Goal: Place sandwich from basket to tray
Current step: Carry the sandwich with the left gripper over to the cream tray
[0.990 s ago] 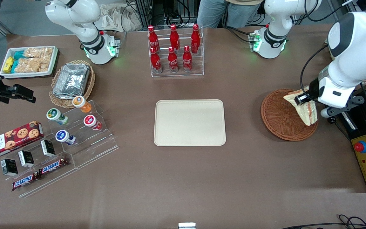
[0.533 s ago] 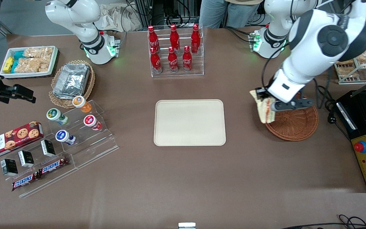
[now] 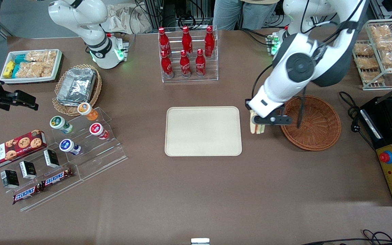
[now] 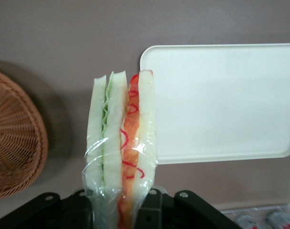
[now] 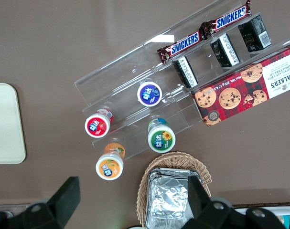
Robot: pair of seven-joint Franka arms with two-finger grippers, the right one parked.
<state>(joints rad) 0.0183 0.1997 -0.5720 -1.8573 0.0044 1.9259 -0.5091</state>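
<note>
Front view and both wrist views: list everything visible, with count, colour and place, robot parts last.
sandwich: 1, white with green and orange filling, held above bare table between basket and tray
basket: 1, orange-brown, toward working arm's end
tray: 1, cream, mid-table
cola bottles: 6, red, in clear rack farther from the camera than the tray
foil containers: stack, silver, in pale wicker basket
yogurt cups: 4, on clear stand
cookie box: 1, red
Snickers bars: 2, brown
snack bin: 1, white
wire rack: 1, holding snack packets
end effector: 1, black, shut on the sandwich
</note>
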